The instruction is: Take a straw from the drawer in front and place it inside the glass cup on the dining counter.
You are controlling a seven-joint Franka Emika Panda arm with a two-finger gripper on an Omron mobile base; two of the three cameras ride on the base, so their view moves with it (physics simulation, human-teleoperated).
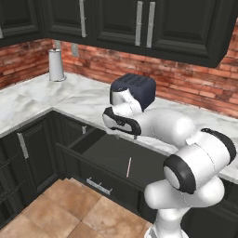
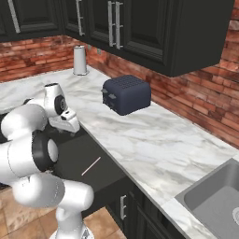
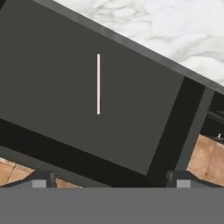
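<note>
The drawer (image 1: 109, 160) is standing pulled out beneath the marble worktop (image 2: 154, 140), and the straw (image 3: 98, 84) is lying flat and alone on its dark floor, well apart from the walls. The gripper (image 3: 109, 178) is hanging above the drawer with its fingers (image 3: 41, 179) spread wide, gripping nothing. A dark blue toaster (image 2: 127, 94) is sitting on the worktop behind the drawer, a paper-towel roll (image 1: 56, 65) is standing farther along by the brick wall (image 1: 186, 79), and a sink (image 2: 217, 196) is showing at the worktop's right end.
</note>
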